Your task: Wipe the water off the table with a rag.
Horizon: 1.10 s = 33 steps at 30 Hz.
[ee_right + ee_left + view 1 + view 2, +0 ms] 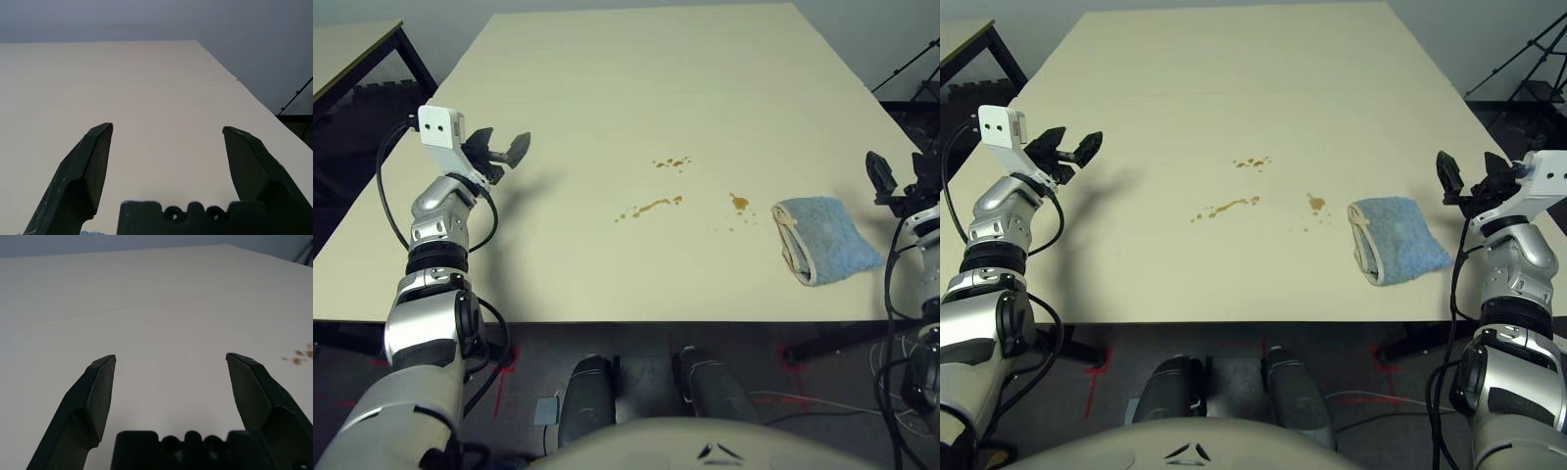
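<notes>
Left eye: rag [824, 241] near table [597, 108] edge.

the picture's edge cuts off the rag [92, 233] in the right wrist view.

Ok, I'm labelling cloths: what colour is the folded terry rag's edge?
The folded light blue terry rag has a cream-white edge, clearest in the right eye view.

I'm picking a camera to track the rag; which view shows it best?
The right eye view: the rag appears whole, fold included. The left eye view matches that; the right wrist view catches only a blue sliver.
</notes>
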Motion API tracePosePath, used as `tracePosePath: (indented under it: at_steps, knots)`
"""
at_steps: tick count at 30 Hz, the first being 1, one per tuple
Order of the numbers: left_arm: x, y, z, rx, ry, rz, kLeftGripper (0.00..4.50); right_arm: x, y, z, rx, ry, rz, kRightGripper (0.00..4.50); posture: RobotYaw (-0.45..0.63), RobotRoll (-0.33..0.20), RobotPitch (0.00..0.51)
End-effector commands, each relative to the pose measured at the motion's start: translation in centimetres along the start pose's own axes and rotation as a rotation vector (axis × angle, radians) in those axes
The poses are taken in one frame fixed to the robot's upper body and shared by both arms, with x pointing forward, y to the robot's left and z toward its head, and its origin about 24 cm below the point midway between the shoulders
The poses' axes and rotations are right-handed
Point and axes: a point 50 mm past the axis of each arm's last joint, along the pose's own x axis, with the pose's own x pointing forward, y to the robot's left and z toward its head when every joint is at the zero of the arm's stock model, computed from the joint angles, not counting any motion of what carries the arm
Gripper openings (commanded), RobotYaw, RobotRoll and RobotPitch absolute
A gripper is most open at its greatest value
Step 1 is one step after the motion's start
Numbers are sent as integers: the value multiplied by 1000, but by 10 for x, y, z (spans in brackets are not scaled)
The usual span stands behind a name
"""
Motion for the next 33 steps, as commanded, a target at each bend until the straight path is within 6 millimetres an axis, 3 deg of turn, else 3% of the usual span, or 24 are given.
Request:
tracePosePath:
  at_steps: [1, 11, 22, 33]
  knots:
    - [-4, -17, 6, -12, 9, -200, 4500, 2, 4, -3, 2, 23, 18, 4456, -237, 0, 115]
    - [-24, -38, 9, 1, 138, -466, 4500, 6, 2, 6, 27, 61, 84, 4456, -229, 0, 126]
    - [-24, -42, 3, 37, 174, -488, 4500, 2, 6, 18, 60, 169, 233, 4456, -232, 0, 126]
    - [-20, -46, -2, 39, 169, -489, 4500, -14, -8, 31, 93, 381, 359, 4456, -255, 0, 115]
